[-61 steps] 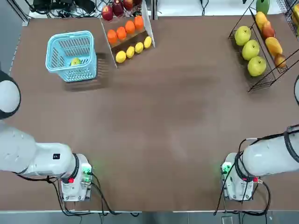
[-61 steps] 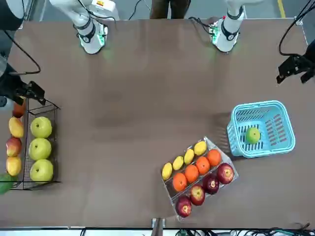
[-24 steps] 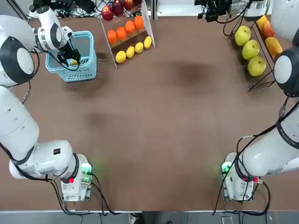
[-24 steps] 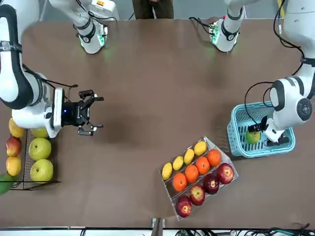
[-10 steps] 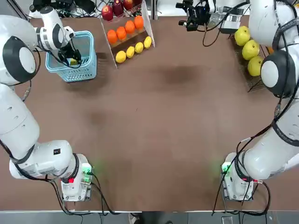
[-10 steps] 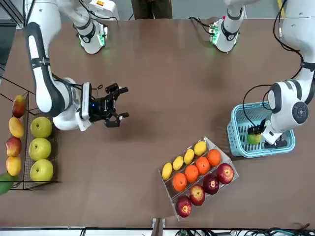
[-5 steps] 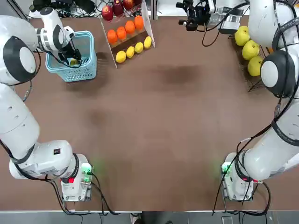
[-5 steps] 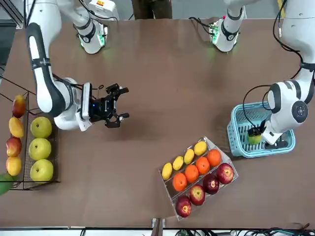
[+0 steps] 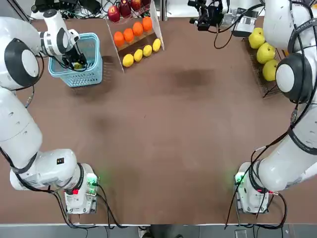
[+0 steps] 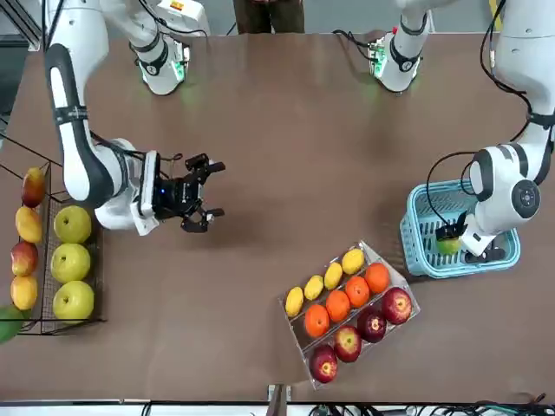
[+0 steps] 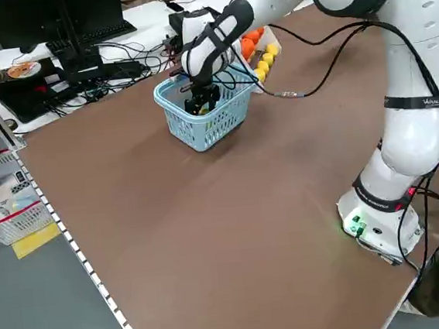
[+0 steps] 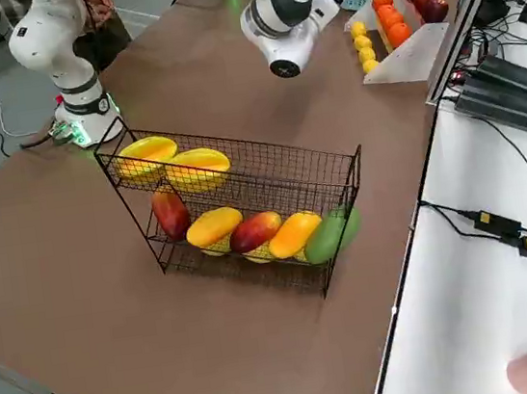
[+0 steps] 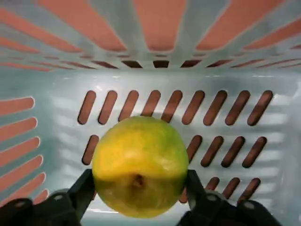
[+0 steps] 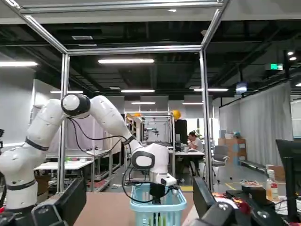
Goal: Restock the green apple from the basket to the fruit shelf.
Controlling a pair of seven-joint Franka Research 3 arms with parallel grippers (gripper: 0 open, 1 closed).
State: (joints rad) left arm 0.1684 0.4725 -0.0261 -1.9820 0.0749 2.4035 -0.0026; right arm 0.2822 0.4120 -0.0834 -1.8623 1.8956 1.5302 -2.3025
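Brown and bare across its middle, the tabletop (image 9: 158, 129) spreads between 2 white arms, and a person (image 10: 269, 16) in dark trousers stands at the robot's edge of it. In the room beyond, another person (image 14: 195, 143) sits at a desk.

At the far left of the tabletop, as the robot sees it, is the light blue basket (image 10: 460, 269), with the green apple (image 13: 140, 165) inside. The left pincer (image 13: 141, 182) reaches down into the basket, closed to the apple's width, its 2 fingers touching opposite sides of the fruit. The apple is low in the basket, near a slotted wall; whether it touches the bottom, I cannot tell.

The right pincer (image 10: 217, 189) hangs over the far right part of the tabletop, beside the fruit shelf (image 12: 241, 176), its fingers wide apart with nothing between them. On that black wire shelf, 3 yellow-green apples (image 10: 71, 263) sit in 1 row, near 5 mangoes (image 12: 256, 231) in another.

Just beside the basket, the white-panelled stand (image 12: 410, 56) carries 4 lemons (image 10: 333, 276), 4 oranges (image 10: 337, 305) and 4 red apples (image 10: 372, 324), each kind in its own row.
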